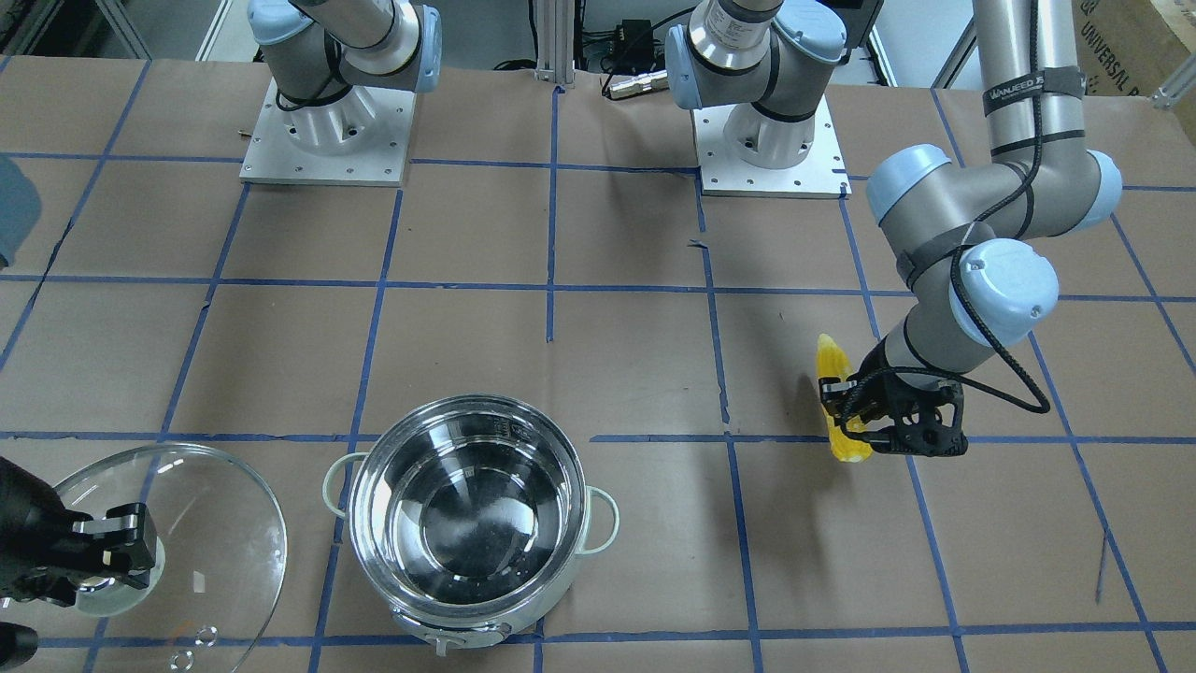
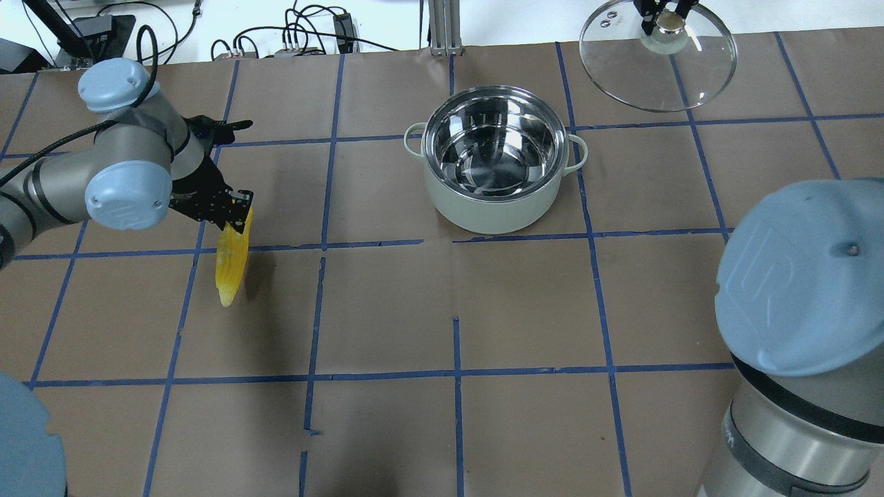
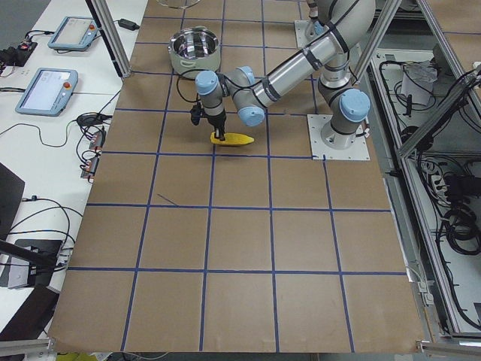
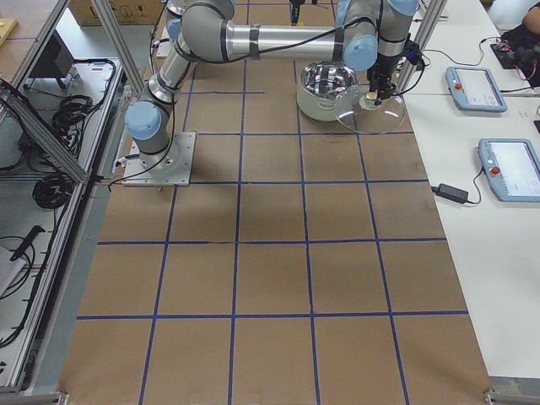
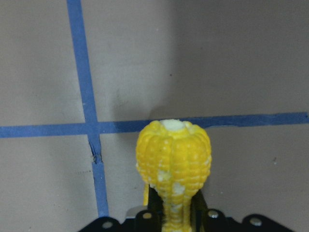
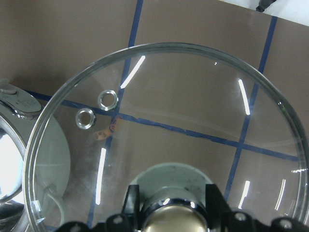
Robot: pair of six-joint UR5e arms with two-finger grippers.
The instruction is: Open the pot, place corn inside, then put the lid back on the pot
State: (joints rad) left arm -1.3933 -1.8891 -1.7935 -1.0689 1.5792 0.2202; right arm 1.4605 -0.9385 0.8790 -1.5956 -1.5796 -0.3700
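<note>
The pot (image 1: 363,486) stands open and empty on the table; it also shows in the overhead view (image 2: 483,207). My left gripper (image 1: 852,411) is shut on the blunt end of the yellow corn (image 1: 848,447), well to the pot's side. The corn (image 2: 231,266) lies low over the table with its tip pointing away from the pot. In the left wrist view the corn (image 5: 174,162) sits between the fingers. My right gripper (image 1: 126,551) is shut on the knob of the glass lid (image 1: 224,523), held beside the pot on the other side. The lid shows overhead (image 2: 690,76) and in the right wrist view (image 6: 183,111).
The two arm bases (image 1: 327,131) (image 1: 771,140) are bolted at the robot's side of the table. My right arm's elbow (image 2: 801,276) fills the overhead view's lower right. Blue tape lines grid the brown tabletop. Pendants (image 3: 46,90) lie on the white side bench.
</note>
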